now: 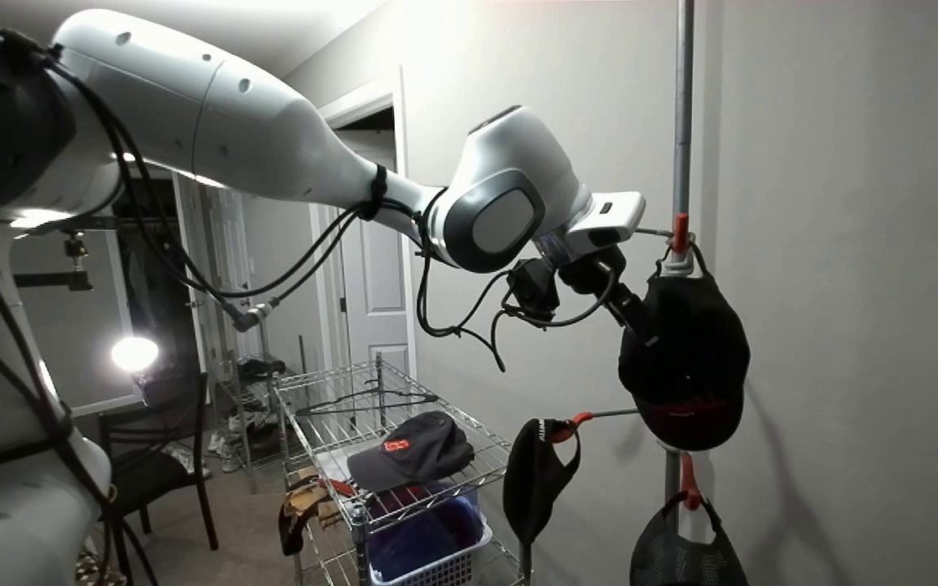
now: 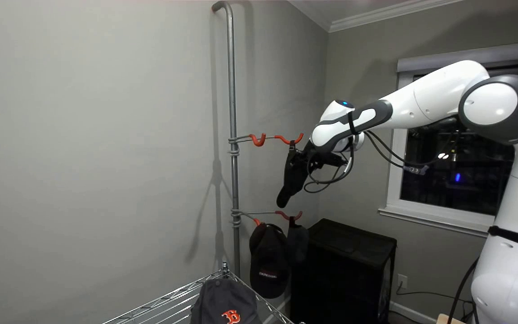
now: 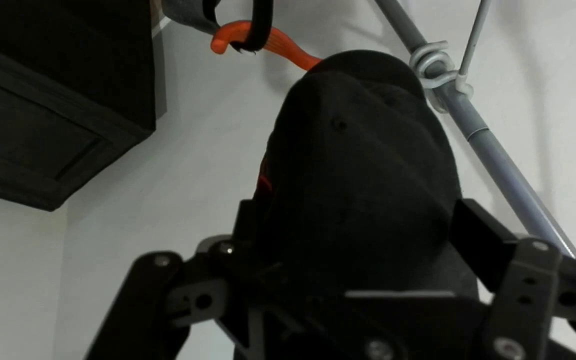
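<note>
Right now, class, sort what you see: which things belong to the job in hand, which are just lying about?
Likely in the job:
gripper
black cap right at it
red hook holding that cap
metal pole

Just lying about:
gray cap
wire shelf beneath it
basket
chair
black box

Exterior views show us arm and pole from opposite sides; the wrist's faces a cap closely, seemingly downward.
</note>
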`<control>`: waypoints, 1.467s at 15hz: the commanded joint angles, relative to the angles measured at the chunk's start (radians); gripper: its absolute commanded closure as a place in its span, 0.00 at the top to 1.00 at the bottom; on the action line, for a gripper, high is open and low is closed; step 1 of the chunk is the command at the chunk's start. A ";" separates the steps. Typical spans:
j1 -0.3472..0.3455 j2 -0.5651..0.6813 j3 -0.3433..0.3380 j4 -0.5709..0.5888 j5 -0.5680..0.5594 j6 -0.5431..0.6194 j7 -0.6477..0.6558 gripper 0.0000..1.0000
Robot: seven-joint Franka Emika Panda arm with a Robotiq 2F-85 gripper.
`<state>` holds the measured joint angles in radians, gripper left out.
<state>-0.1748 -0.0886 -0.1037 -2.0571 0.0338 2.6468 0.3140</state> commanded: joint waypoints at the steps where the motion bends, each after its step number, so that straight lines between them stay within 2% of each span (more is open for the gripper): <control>1: 0.013 -0.002 -0.015 -0.004 0.014 0.037 -0.099 0.67; 10: 0.009 -0.022 -0.021 -0.029 0.001 0.074 -0.147 0.08; 14: 0.013 -0.059 -0.015 -0.052 0.005 0.061 -0.123 0.00; 17: 0.015 -0.120 -0.008 -0.085 -0.006 0.048 -0.103 0.05; 22: -0.014 -0.232 0.021 -0.142 -0.069 0.061 -0.052 0.03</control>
<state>-0.1657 -0.2304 -0.1061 -2.1345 0.0162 2.6921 0.2130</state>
